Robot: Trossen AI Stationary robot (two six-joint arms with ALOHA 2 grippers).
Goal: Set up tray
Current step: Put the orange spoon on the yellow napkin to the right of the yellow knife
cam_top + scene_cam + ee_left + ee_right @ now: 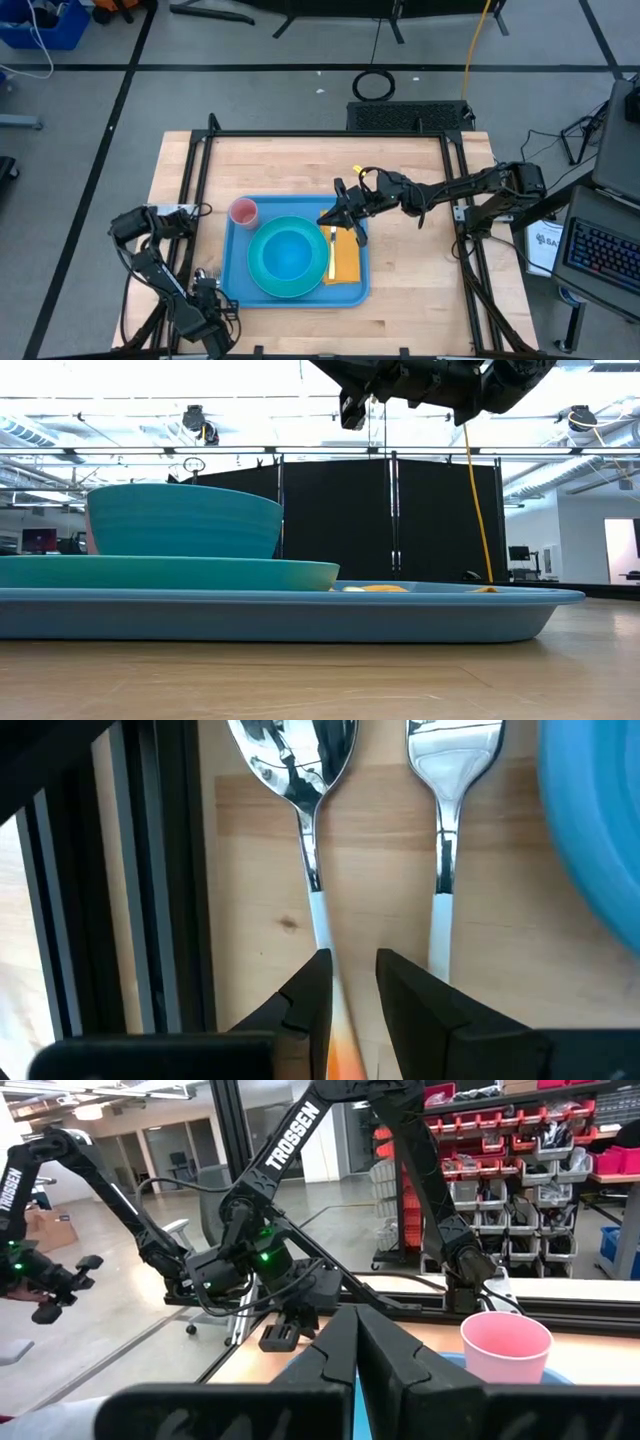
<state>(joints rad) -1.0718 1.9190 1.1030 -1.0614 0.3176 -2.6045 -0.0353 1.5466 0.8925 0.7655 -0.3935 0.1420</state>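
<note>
The blue tray [235, 285] [420, 615] lies flat on the wooden table. On it stand a cyan plate [262, 282] [250, 573] with a bowl [288, 255] [185, 520] in it, a pink cup [243, 211] [505, 1346], and an orange napkin [347, 262] with a pale-handled utensil [332, 255] on top. My right gripper [345, 215] [357, 1342] hangs shut and empty above the tray's right part. My left gripper [205, 290] [353, 965] is low at the table's near left, narrowly open. Its fingers stand over the handle of a spoon [300, 780] that lies beside a fork [445, 780].
The black frame rail [150, 870] runs close along the spoon's side. The tray's blue rim [590, 830] curves in beside the fork. Bare wood [420, 270] lies to the right of the tray and toward the far edge [300, 165].
</note>
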